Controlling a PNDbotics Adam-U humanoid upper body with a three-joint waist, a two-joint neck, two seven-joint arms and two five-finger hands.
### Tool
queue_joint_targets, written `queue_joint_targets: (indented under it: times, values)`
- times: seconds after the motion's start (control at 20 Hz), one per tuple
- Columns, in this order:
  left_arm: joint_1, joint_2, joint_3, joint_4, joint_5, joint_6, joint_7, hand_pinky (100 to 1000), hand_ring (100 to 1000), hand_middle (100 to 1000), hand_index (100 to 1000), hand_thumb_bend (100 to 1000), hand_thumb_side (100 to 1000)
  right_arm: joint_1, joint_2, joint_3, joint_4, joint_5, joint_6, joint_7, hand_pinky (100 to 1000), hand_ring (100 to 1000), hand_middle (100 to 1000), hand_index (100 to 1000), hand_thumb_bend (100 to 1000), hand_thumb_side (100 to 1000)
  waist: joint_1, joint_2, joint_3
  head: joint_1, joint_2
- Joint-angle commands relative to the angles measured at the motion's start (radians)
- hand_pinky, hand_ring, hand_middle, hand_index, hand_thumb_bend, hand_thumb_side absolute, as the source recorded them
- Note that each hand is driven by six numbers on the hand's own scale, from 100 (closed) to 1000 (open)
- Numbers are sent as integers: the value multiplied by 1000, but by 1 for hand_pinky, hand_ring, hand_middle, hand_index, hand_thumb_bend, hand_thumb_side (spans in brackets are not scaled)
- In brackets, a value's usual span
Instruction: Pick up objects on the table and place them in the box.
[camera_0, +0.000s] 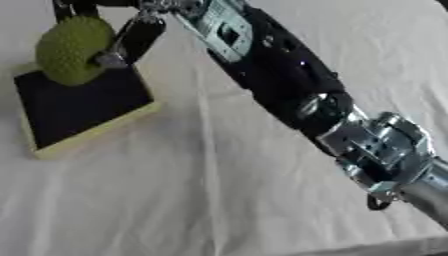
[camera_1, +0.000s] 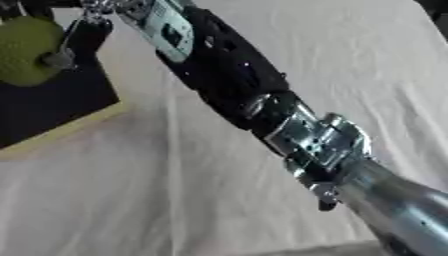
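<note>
Your right hand (camera_0: 131, 37) has its fingers curled round the bumpy green round fruit (camera_0: 73, 50), apparently held just over the shallow yellow-walled, dark-floored box (camera_0: 83, 107). Next, lower and release inside.

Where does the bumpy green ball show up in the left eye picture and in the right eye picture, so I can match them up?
Left eye view: the green ball sits upper left, over the box, held in the right hand.
Right eye view: the green ball is cut by the left edge, upper left.
Shared landmark: the box's dark inside with its pale yellow rim, just below the ball in both.
</note>
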Motion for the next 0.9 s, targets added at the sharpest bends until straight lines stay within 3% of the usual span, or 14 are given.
queue_joint_targets:
  times: [0.05, 0.65, 0.9]
  values:
    - [-22, 2, 0, -15, 5, -7, -6, 763, 732, 610, 718, 223, 471, -12, 37, -27, 27, 51, 10, -41, 576, 545, 552, 599, 148, 100, 7, -16, 8, -14, -14]
    - [-45, -24, -3, -15, 17, -8, -16, 762, 733, 609, 718, 223, 479, 37, 141, -43, 145, 254, 8, -157, 599, 573, 569, 618, 142, 100, 2, -3, 33, -35, -25]
    - [-40, -26, -1, -15, 17, -7, -15, 761, 733, 609, 717, 222, 483, 48, 153, -40, 174, 337, -10, -155, 690, 679, 687, 739, 301, 100, 0, -3, 33, -29, -24]
